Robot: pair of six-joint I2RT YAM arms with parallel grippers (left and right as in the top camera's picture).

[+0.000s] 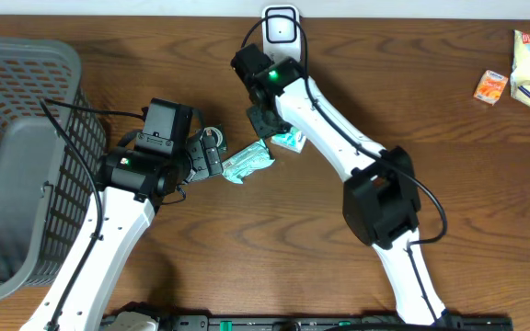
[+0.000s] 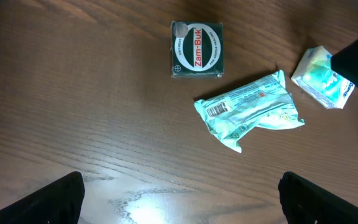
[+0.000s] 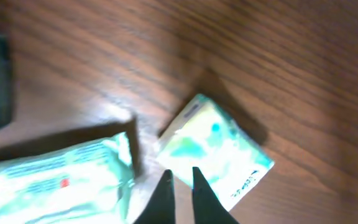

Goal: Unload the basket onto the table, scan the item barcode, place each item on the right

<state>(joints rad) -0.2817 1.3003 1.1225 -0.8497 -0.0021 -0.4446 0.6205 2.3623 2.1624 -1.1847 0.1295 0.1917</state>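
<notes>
1. The green packet lay flat on the wooden table, barcode facing up, just ahead of the left gripper and a little to its right.
2. The left gripper hovered above the table with its jaws spread wide, holding nothing.
3. A small green-and-white pack lay just beside the packet's far end, directly under the right gripper.
4. The right gripper's fingers were pinched almost together over the pack's near edge; whether they touched it could not be told.
5. A Zam-Buk box sat farther ahead of the left gripper, beyond the packet.
6. A white scanner stood just ahead of the right gripper, and a grey basket lay well off to the left gripper's left.
</notes>
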